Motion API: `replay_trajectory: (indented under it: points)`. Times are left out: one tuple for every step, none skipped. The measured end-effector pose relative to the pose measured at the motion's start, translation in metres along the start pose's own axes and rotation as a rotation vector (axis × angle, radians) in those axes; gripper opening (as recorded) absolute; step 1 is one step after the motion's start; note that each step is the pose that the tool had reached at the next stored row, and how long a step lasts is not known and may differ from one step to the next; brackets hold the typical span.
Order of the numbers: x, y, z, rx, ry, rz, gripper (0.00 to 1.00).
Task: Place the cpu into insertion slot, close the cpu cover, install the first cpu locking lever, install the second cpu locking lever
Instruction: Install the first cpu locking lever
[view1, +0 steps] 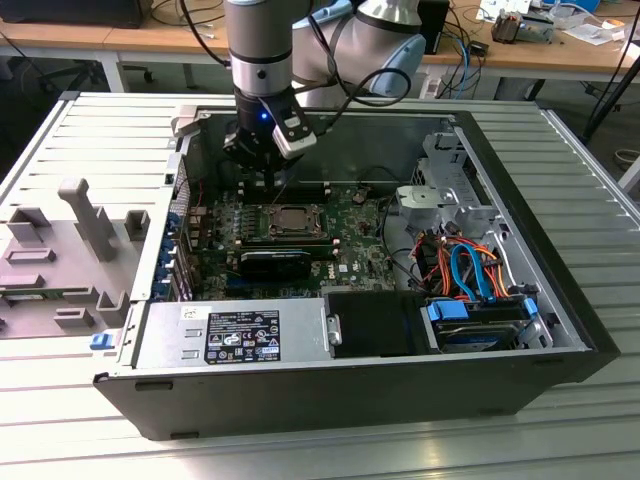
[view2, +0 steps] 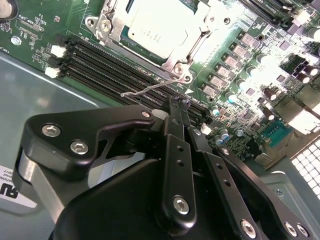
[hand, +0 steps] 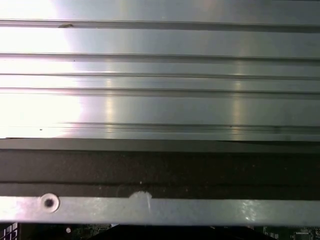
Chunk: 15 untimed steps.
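seemingly one cpu (view2: 159, 31) under one cpu cover (view2: 112, 26), one loose lever (view2: 150, 88) beside, pincer (view2: 179, 106) clenched, empty.

In the second wrist view, the gripper (view2: 181, 107) body blocks your sight of the board's near part, and the picture's edge cuts off the cpu cover (view2: 197, 37). In the exterior view, the lever is too small for you to tell its position.

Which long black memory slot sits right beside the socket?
The long black memory slot running along the silvery metal socket frame; the others lie farther out, toward the case wall.
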<state>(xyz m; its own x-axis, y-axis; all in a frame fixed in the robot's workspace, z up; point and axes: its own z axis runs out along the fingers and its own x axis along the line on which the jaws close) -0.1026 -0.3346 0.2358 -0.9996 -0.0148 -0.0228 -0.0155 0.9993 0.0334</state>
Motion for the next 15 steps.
replay_trajectory:
  points:
    - [0.0,0.0,0.0003,0.0,0.0,0.0,0.11]
    - [0.0,0.0,0.0005,0.0,0.0,0.0,0.11]
    - [0.0,0.0,0.0007,0.0,0.0,0.0,0.11]
    - [0.0,0.0,0.0009,0.0,0.0001,0.0,0.11]
    - [0.0,0.0,0.0011,0.0,0.0,0.0,0.11]
    - [0.0,0.0,0.0013,-0.0001,0.0,0.0,0.11]
    - [0.0,-0.0001,0.0015,0.0,0.0001,0.0,0.11]
    - [0.0,-0.0001,0.0017,0.0,0.0,0.0,0.11]
    - [0.0,-0.0001,0.0019,0.0,0.0,0.0,0.11]
    - [0.0001,-0.0001,0.0021,0.0,0.0,0.0,0.11]
    - [0.0,-0.0001,0.0024,-0.0001,0.0,0.0,0.11]
    - [0.0001,-0.0001,0.0025,0.0,0.0,0.0,0.11]
    - [0.0001,-0.0001,0.0026,0.0,0.0,0.0,0.11]
    - [0.0001,-0.0001,0.0028,0.0,0.0001,0.0,0.11]
    - [0.0001,-0.0001,0.003,0.0,0.0,0.0,0.11]
